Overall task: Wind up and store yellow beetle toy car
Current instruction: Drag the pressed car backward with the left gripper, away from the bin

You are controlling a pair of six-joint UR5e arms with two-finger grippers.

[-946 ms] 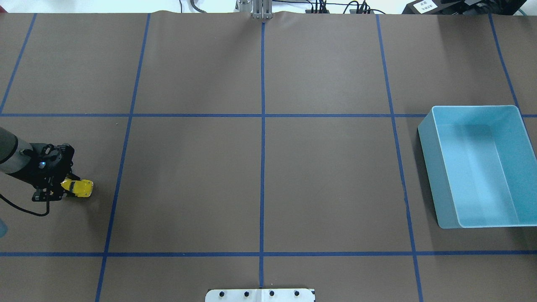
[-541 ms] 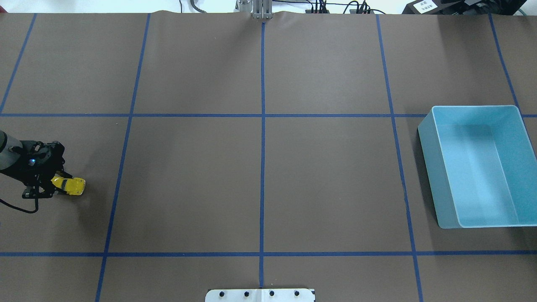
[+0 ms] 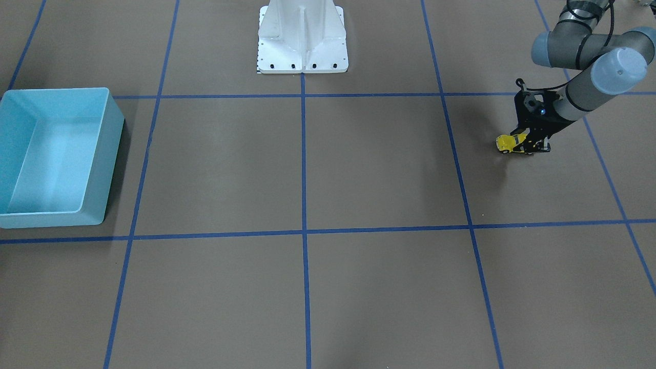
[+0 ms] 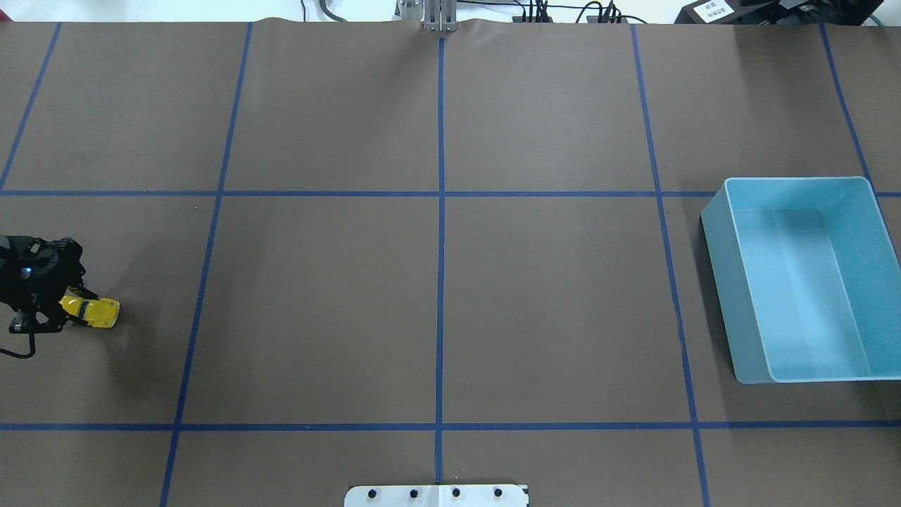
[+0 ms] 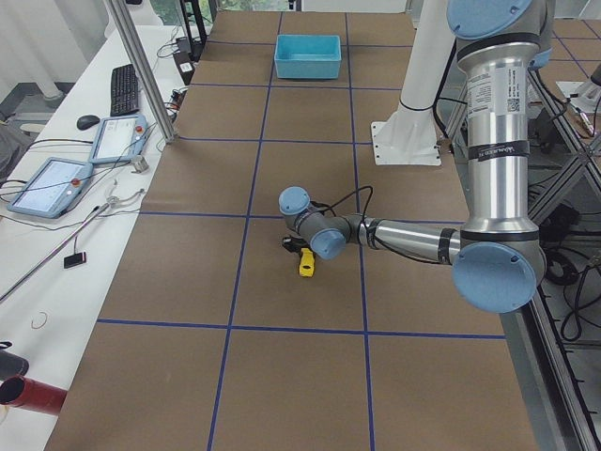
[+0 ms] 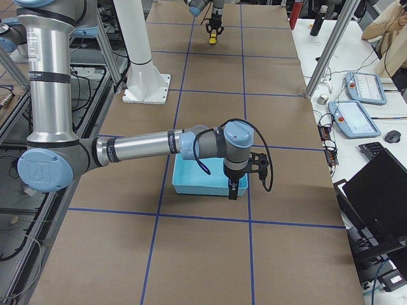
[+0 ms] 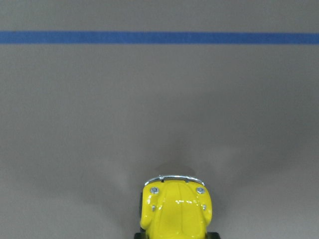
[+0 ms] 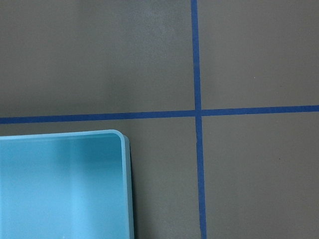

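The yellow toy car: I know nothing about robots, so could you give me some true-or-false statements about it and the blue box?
1. The yellow beetle toy car lies inside the light blue bin. False: it is at the opposite end of the table.
2. The bin is empty. True.
3. The left gripper grips the car. True.
4. The right gripper carries the car. False: it hangs by the bin, far from the car.
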